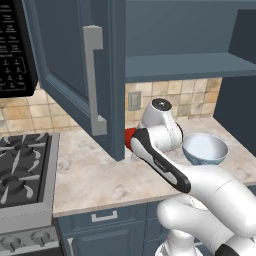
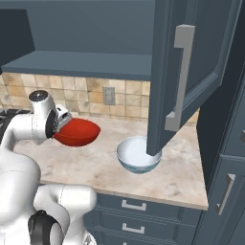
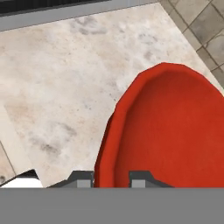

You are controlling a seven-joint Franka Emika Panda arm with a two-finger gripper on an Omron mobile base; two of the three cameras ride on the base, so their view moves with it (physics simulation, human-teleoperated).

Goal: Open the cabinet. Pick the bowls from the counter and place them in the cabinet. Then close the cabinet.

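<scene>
Gripping red bowl (image 2: 76, 132) above counter (image 2: 95, 165)

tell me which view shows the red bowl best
The hand view: the red bowl is close up, its rim between the finger tips. The right base view shows its whole side, off the counter; the left base view just a sliver.

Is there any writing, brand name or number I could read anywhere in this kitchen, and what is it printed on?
Nothing here can be read.
Microwave control panel, left base view: rows of small white marks on its black buttons, too small and blurred to read.
Red bowl, white bowl, cabinet door, wall outlet and counter: no text or label on them.
</scene>
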